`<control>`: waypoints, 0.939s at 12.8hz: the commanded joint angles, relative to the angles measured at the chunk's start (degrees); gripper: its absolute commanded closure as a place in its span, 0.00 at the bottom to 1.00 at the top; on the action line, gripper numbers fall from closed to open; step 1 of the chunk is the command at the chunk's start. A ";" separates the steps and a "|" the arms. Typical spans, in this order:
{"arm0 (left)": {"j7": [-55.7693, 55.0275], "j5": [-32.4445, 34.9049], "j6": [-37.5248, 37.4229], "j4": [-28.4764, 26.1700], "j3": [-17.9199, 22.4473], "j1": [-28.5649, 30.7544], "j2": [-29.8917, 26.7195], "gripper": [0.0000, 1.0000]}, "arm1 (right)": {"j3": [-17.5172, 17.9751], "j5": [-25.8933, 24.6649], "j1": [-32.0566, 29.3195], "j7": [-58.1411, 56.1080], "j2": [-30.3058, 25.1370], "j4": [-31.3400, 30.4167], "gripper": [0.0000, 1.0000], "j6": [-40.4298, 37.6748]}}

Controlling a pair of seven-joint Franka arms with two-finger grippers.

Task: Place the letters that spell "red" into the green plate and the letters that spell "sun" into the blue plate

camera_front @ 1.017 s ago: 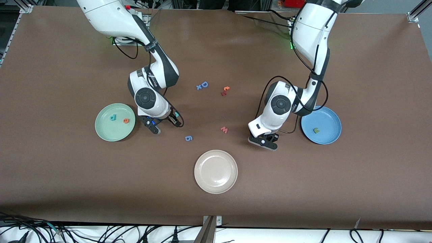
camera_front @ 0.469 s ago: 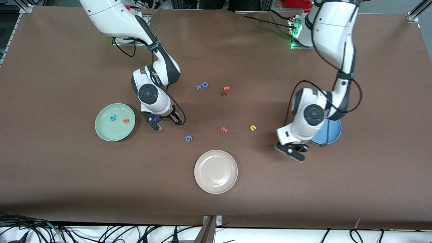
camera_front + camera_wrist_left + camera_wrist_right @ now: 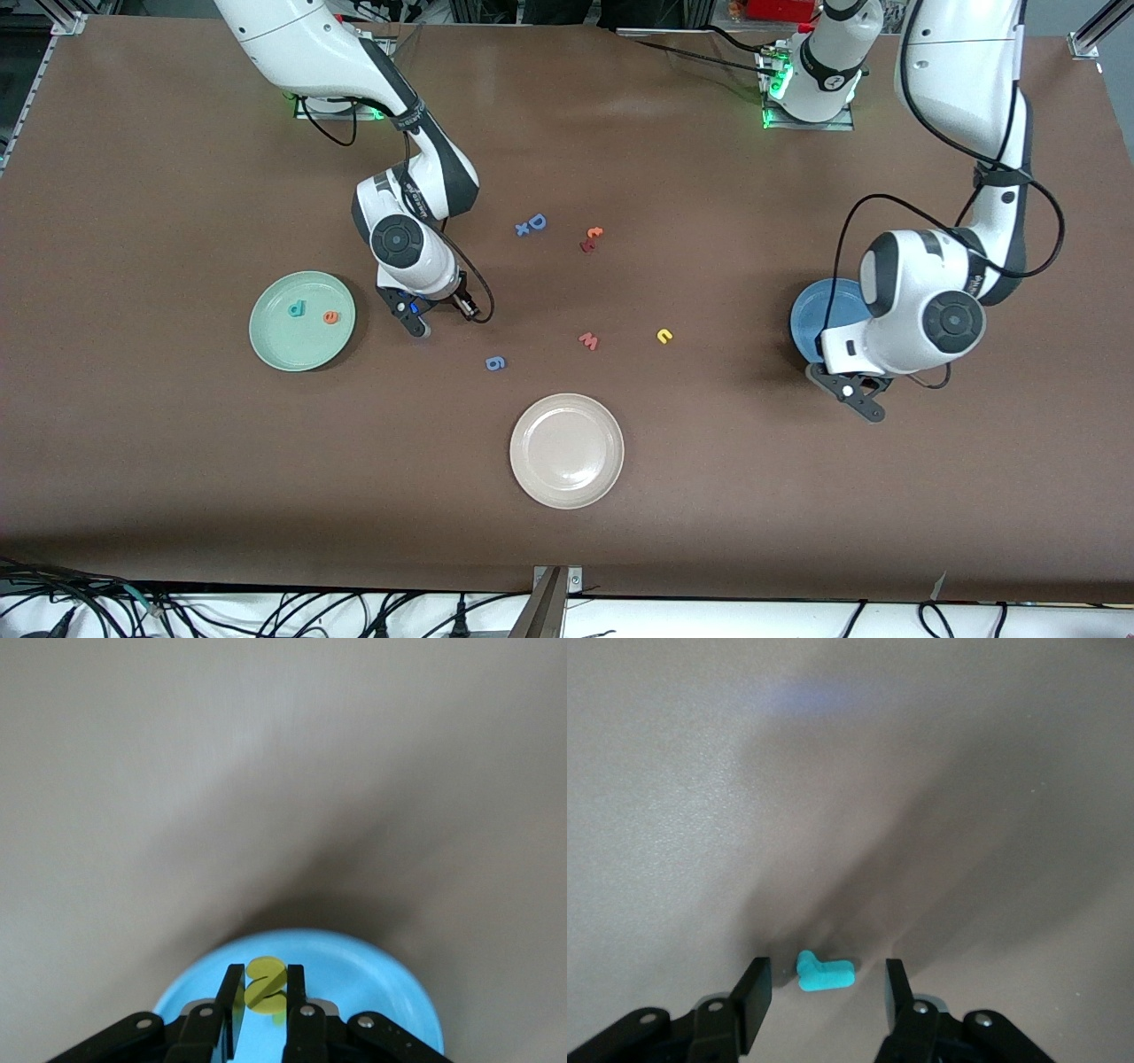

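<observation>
The "s" [image 3: 265, 983] sits pinched between the left gripper [image 3: 265, 992] jaws over the blue plate [image 3: 381, 979], and the "r" [image 3: 824, 974] lies on the counter [image 3: 797, 496] in the gap of the right gripper [image 3: 824, 988] jaws. Toward the right arm's end, the green plate [image 3: 275, 341] holds the "d" [image 3: 296, 308] and "e" [image 3: 330, 316] side by side; the "u" [image 3: 664, 335] lies between the two jaw pairs, beside the "w" [image 3: 589, 340]

A: Table [image 3: 177, 461]: matt brown, faintly grainy, cloth-like. Green plate [image 3: 266, 341], beige plate [image 3: 567, 492]: smooth, soft sheen, plastic-looking.

B: Arm shells [image 3: 961, 53]: glossy white plastic. Teal "r" [image 3: 824, 974]: matt, foam-like. Fingers [image 3: 755, 992]: matt black.
</observation>
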 commanded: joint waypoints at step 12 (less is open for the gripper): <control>-6.28 -2.43 -2.88 0.74 -0.54 -0.08 -1.90 0.00 | -6.45 0.20 0.39 -17.23 -6.86 -0.12 0.87 -8.85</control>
